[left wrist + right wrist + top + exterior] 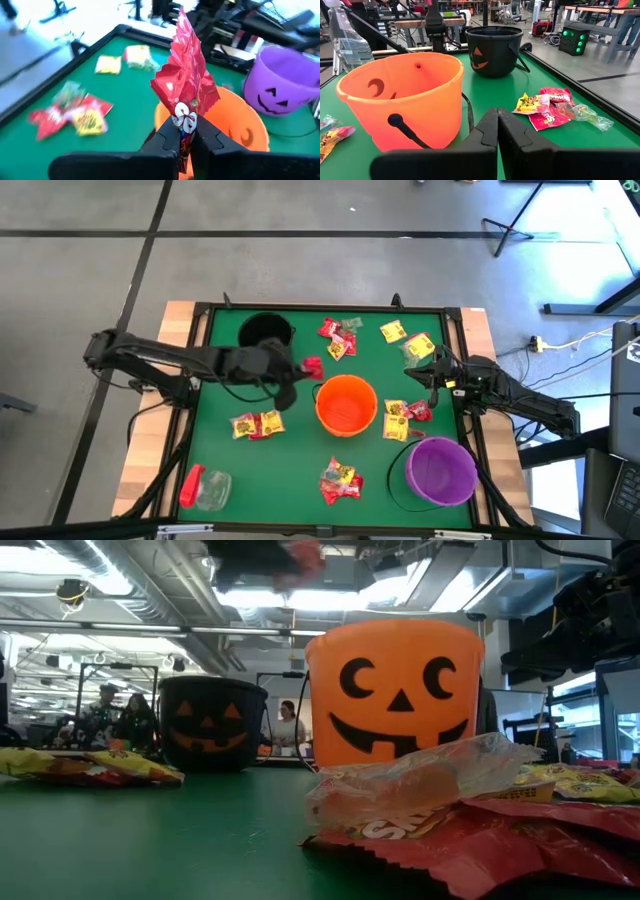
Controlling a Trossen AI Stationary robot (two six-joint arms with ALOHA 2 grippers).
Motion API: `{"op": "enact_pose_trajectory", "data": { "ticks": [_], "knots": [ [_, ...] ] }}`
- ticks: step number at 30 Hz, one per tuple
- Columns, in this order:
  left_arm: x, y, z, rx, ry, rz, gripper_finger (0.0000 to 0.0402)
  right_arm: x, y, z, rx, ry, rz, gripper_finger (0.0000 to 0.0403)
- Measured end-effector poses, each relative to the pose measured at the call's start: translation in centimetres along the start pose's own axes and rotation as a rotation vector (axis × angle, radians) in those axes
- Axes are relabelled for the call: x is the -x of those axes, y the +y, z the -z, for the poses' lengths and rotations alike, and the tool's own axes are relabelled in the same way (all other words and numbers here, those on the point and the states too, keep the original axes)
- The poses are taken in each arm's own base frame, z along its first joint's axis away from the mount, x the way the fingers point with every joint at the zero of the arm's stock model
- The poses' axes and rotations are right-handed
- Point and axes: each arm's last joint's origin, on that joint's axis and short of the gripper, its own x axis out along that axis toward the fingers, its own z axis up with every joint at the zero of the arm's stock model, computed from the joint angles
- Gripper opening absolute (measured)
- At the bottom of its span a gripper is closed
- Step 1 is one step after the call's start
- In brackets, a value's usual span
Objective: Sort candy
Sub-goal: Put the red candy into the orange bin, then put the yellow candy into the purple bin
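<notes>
My left gripper (184, 142) is shut on a red candy packet (186, 80) and hangs above the table just left of the orange bucket (346, 405). In the high view the gripper (300, 369) shows with the red packet (312, 366) at its tip. Other candy packets lie flat on the green table in small heaps (338, 338), (256, 424), (340, 480). My right gripper (497, 131) is shut on nothing and waits at the table's right side (422, 372). My left gripper pinches the red packet's lower end (183, 122) between its two fingers. The fingers reach in from the table's left, slanting a little downward. The packet sticks out past the fingertips, crinkled and lifted clear of the table, close to the orange bucket's rim (235, 97).
A black bucket (266, 332) stands at the far left and a purple bucket (442, 470) at the near right. More candy lies at the far right (405, 338) and right of the orange bucket (405, 418). A clear jar with a red cap (205, 488) lies at the near left.
</notes>
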Motion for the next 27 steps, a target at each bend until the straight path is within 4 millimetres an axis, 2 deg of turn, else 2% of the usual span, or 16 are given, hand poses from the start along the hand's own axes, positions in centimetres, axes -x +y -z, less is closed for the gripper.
{"op": "enact_pose_trajectory", "data": {
  "ticks": [6, 10, 14, 22, 27],
  "knots": [
    [-4.8, -1.7, 1.0, -0.104, -0.096, 0.130, 0.0006, 0.0, 0.0, 0.0, 0.000, 0.002, 0.000, 0.0001],
    [-6.7, -2.1, 2.2, -0.137, -0.076, 0.167, 0.0008, 0.0, 0.0, 0.0, 0.000, 0.001, -0.001, 0.0001],
    [-7.2, -2.1, 2.6, -0.139, -0.064, 0.172, 0.0031, 0.0, 0.0, 0.0, 0.000, 0.001, 0.000, 0.0001],
    [-7.3, -2.1, 2.7, -0.141, -0.058, 0.188, 0.0115, 0.0, 0.0, 0.0, 0.000, 0.000, -0.001, 0.0001],
    [-7.3, -2.1, 2.7, -0.141, -0.057, 0.188, 0.0139, 0.0, 0.0, 0.0, 0.000, 0.000, -0.001, 0.0001]
  ]
}}
